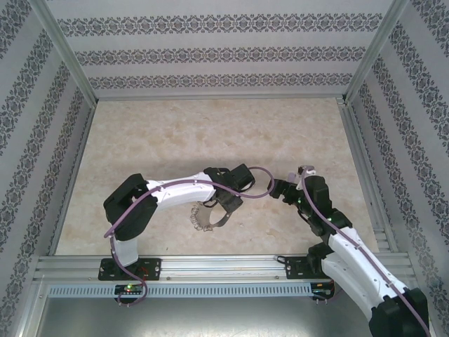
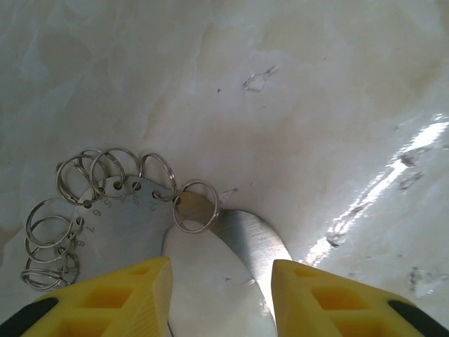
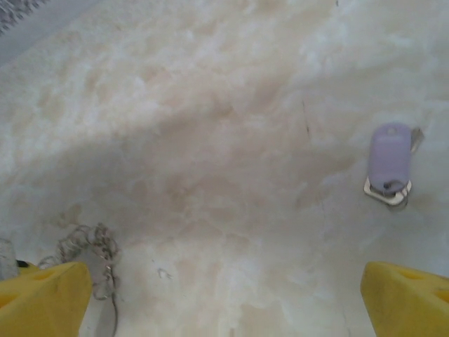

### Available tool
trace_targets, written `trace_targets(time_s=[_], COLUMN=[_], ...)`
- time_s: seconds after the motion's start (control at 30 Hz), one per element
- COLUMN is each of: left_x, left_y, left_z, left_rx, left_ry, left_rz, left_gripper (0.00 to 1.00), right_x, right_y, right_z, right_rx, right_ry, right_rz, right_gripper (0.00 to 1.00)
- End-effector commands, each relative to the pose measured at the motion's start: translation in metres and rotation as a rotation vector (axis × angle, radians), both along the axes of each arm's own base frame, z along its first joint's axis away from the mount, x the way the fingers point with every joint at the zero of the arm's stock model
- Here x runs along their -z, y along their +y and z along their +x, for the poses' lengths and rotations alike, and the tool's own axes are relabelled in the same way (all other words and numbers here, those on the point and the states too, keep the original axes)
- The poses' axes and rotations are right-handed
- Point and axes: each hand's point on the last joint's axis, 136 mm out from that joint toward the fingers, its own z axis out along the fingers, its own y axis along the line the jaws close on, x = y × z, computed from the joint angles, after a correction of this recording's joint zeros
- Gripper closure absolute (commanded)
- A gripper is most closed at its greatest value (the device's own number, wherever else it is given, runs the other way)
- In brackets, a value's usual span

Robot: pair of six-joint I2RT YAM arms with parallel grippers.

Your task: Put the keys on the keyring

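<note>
The keyring (image 2: 245,239) is a flat grey metal hoop lying on the marble table. Several rings (image 2: 116,172), tiny silvery wire loops, hang through holes along its left rim. My left gripper (image 2: 221,298) is closing, its yellow fingers (image 2: 112,298) standing either side of the hoop's bare band. From above, the left gripper (image 1: 223,203) sits over the keyring (image 1: 203,219). The pale-purple tag (image 3: 389,158) lies alone on the table, just ahead of my open right gripper (image 3: 224,309). The keyring's fringe (image 3: 98,249) looks chain-like by the right gripper's left finger. The right gripper (image 1: 279,188) faces the left one.
Aluminium rails (image 1: 210,267) border the near edge of the marble table (image 1: 210,133), and patterned walls enclose the other sides. A purple cable (image 1: 261,172) loops between the two arms. The far half of the table offers free room.
</note>
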Motion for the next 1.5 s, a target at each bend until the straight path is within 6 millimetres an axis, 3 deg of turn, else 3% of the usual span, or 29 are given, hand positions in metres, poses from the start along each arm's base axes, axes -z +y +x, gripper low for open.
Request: trace_targets(time_s=[0.0, 0.13, 0.43, 0.97, 1.47], left_x=[0.002, 0.006, 0.012, 0.021, 0.031], left_y=[0.008, 0.006, -0.008, -0.005, -0.006], left_z=[0.000, 0.000, 0.002, 0.012, 0.018], left_rx=[0.040, 0.057, 0.100, 0.111, 0.121], left_ry=[-0.022, -0.027, -0.036, -0.081, -0.101], left_rz=[0.093, 0.107, 0.125, 0.174, 0.197], left_gripper=[0.61, 0.63, 0.65, 0.67, 0.74], right_x=[0.007, 0.015, 0.027, 0.022, 0.021], right_y=[0.013, 0.027, 0.033, 0.038, 0.042], right_z=[-0.002, -0.002, 0.000, 0.003, 0.007], right_rx=[-0.052, -0.107, -0.118, -0.133, -0.144], right_ry=[0.041, 0.075, 0.106, 0.092, 0.092], right_rz=[0.050, 0.093, 0.103, 0.113, 0.109], right_gripper=[0.02, 0.04, 0.06, 0.08, 0.14])
